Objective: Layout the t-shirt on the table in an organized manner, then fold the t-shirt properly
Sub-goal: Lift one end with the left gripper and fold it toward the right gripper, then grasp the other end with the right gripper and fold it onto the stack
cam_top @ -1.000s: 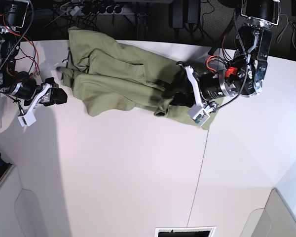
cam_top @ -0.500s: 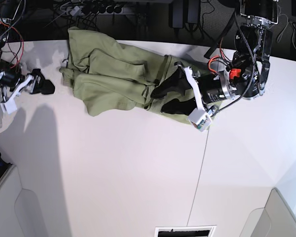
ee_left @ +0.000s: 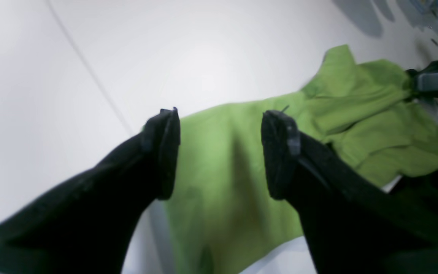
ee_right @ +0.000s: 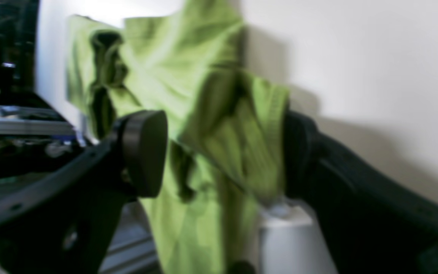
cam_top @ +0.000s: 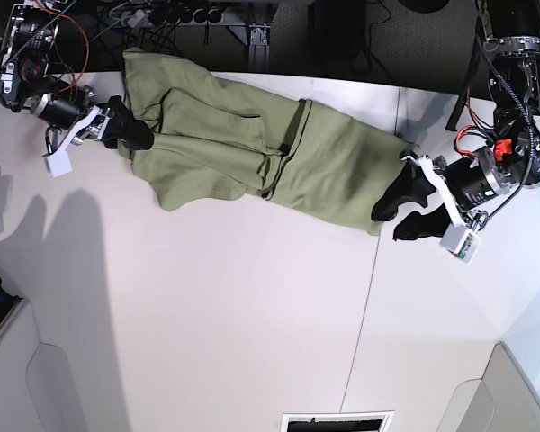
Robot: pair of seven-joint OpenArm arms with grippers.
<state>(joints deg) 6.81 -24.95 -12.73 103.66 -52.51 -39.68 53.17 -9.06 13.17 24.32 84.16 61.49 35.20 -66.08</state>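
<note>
The olive-green t-shirt [cam_top: 243, 144] lies rumpled and stretched sideways along the back of the white table [cam_top: 234, 306], with folds near its middle. My left gripper [cam_top: 387, 225] stands open at the shirt's right edge, just off the cloth. In the left wrist view the gripper [ee_left: 219, 152] holds nothing, and the t-shirt [ee_left: 222, 198] lies beyond its fingers. My right gripper [cam_top: 135, 126] sits at the shirt's left edge, its black fingers over the cloth. In the blurred right wrist view the gripper [ee_right: 222, 152] is spread wide, with bunched t-shirt [ee_right: 211, 125] showing between its fingers.
A thin dark seam [cam_top: 367, 297] runs across the table from front to back. Cables and a power strip [cam_top: 171, 16] lie behind the back edge. A dark cut-out [cam_top: 337, 421] sits at the front edge. Grey panels [cam_top: 36, 378] stand at the lower corners.
My left gripper let go and drew back to the right, off the shirt, whose right part now lies flatter. My right gripper moved up and right to the shirt's left edge.
</note>
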